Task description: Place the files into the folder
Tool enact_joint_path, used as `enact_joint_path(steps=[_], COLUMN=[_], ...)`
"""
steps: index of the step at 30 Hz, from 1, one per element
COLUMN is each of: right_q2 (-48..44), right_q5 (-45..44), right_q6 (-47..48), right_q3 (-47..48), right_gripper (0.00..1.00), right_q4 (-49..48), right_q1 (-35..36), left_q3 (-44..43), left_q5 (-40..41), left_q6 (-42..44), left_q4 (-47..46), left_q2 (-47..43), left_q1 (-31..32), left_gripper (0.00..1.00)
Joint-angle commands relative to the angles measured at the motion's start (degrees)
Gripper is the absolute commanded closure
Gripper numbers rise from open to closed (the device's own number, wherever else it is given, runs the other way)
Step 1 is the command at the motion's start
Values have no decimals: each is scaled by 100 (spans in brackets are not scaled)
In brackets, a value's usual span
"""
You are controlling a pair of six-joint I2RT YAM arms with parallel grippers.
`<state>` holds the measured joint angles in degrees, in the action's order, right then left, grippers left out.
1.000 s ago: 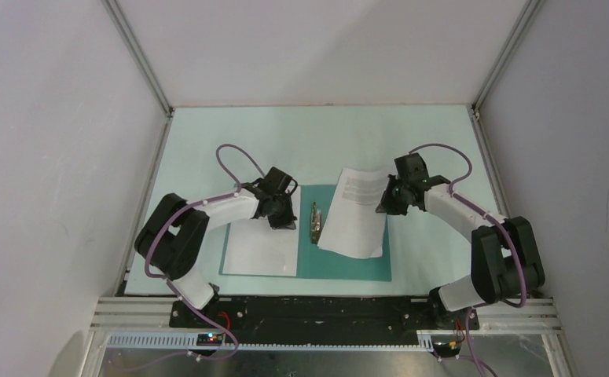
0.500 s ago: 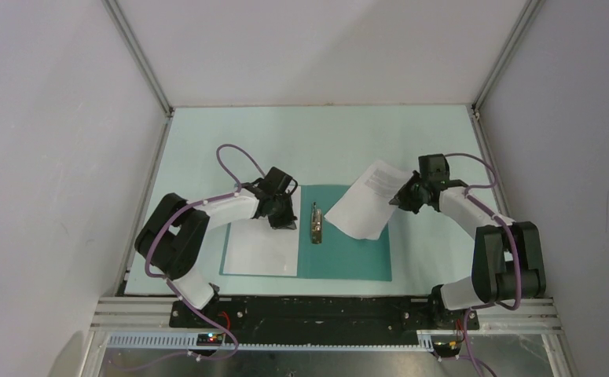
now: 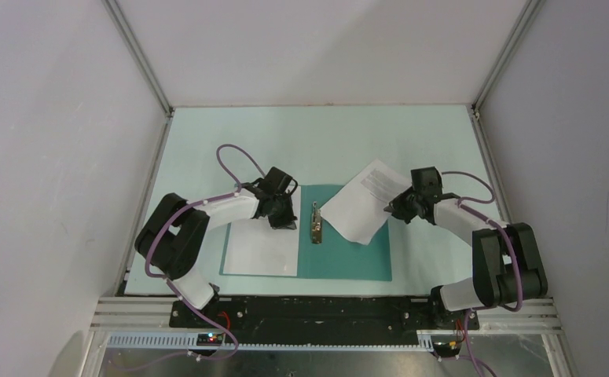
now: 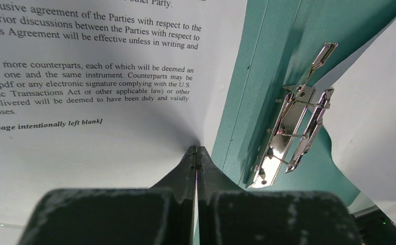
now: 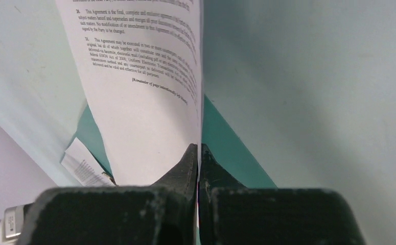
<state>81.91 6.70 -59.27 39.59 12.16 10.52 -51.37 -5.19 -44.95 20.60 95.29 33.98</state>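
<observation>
The right tool [image 3: 399, 210] has drawn back toward the folder's right edge. This has turned its printed sheet [image 3: 360, 206] slantwise over the far right corner of the folder [image 3: 348, 261], and its fingers pinch that sheet's edge. The left tool [image 3: 286, 223], clamped on the other sheet [image 3: 260, 250], sits over the folder's left half beside the metal clip [image 3: 316, 223].

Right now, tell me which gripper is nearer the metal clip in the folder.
Left. The left gripper sits just left of the clip; the right gripper is farther off to its right, holding a tilted sheet.
</observation>
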Motion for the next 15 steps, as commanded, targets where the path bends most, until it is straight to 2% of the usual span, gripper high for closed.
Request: enact_joint_path(steps=[1, 8, 15], right_q2=[-428, -705, -483], right_q5=[-403, -480, -595], right_q6=[-541, -823, -949], right_q3=[-187, -216, -228], right_gripper=[100, 100, 100], right_q4=[-300, -426, -443], right_q1=[-190, -419, 91], left_q3=[20, 30, 16], left_q5=[-9, -15, -21], left_q6=[136, 136, 144], left_q4=[113, 107, 110], left_q2=[184, 222, 223], left_q1=[3, 4, 2], left_gripper=[100, 100, 100])
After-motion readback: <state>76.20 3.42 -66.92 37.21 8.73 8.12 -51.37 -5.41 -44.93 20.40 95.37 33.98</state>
